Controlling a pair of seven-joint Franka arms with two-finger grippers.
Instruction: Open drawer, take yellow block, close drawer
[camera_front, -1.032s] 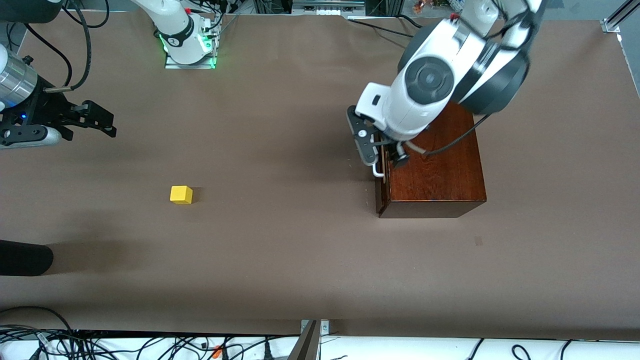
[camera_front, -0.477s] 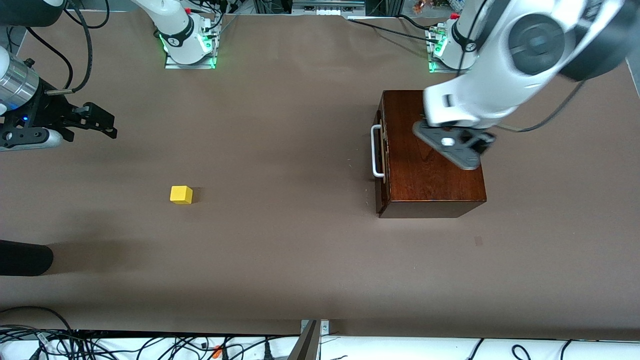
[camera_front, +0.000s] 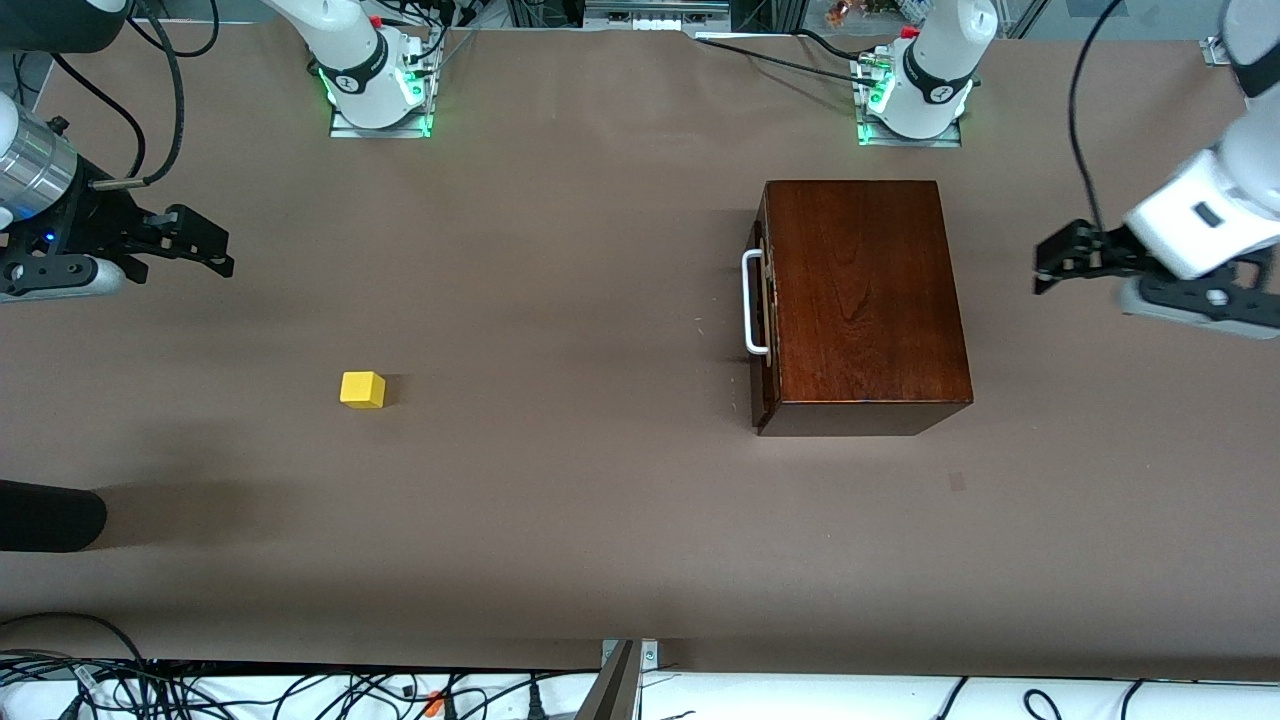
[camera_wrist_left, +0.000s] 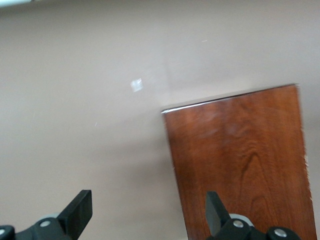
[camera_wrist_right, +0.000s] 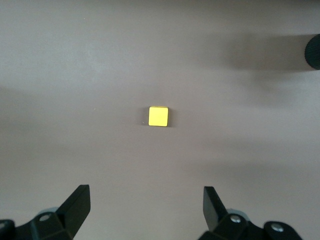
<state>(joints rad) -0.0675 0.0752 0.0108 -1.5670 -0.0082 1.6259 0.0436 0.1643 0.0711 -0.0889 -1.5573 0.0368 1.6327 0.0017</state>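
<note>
The dark reddish-brown wooden box (camera_front: 860, 300) stands toward the left arm's end of the table. Its drawer is pushed in, and the white handle (camera_front: 752, 302) faces the right arm's end. On the bare table toward the right arm's end lies the yellow block (camera_front: 362, 389). My left gripper (camera_front: 1050, 262) hangs open and holds nothing, over the table beside the box, on the side away from the handle. In the left wrist view the box top (camera_wrist_left: 240, 160) shows just past the left gripper (camera_wrist_left: 147, 212). My right gripper (camera_front: 215, 245) waits open above the table; the yellow block (camera_wrist_right: 159, 116) lies well ahead of the right gripper (camera_wrist_right: 146, 205).
A black rounded object (camera_front: 50, 515) pokes in at the right arm's end, nearer to the front camera than the block. Both arm bases (camera_front: 375, 90) stand along the table's back edge. Cables (camera_front: 300, 690) run under the front edge.
My left arm left the drawer handle, swung over the box and out to the left arm's end of the table. The drawer stays shut. The right arm and the block have not moved.
</note>
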